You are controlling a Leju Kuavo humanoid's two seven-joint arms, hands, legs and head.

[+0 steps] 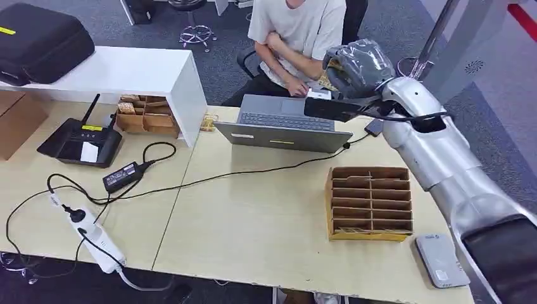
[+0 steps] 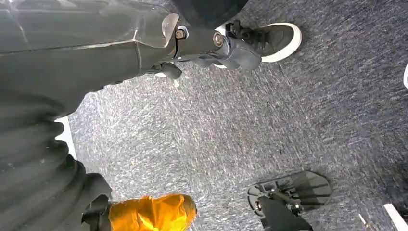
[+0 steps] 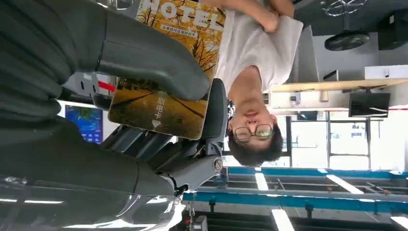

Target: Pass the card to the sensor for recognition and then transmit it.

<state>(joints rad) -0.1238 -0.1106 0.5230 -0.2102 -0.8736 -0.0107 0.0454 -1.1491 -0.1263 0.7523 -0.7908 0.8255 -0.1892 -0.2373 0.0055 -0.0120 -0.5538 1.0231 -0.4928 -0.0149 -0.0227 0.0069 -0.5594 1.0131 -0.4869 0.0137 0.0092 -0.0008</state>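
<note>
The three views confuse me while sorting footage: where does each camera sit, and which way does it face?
Head view: high on the body, facing forward and down at the table; right arm and right robot hand show.
Left wrist view: on the hanging left arm, facing the carpet; left robot hand shows.
Right wrist view: behind the right robot hand, facing the person; it holds the card.
Shared: head and right wrist views both show the person.

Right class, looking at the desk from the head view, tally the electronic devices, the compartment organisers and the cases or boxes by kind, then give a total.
Electronic devices: 6 (laptop, router, power adapter, power strip, grey sensor, small black device)
Cardboard compartment organisers: 2 (one, another)
Cases or boxes: 2 (black case, brown box)
Total: 10
</note>
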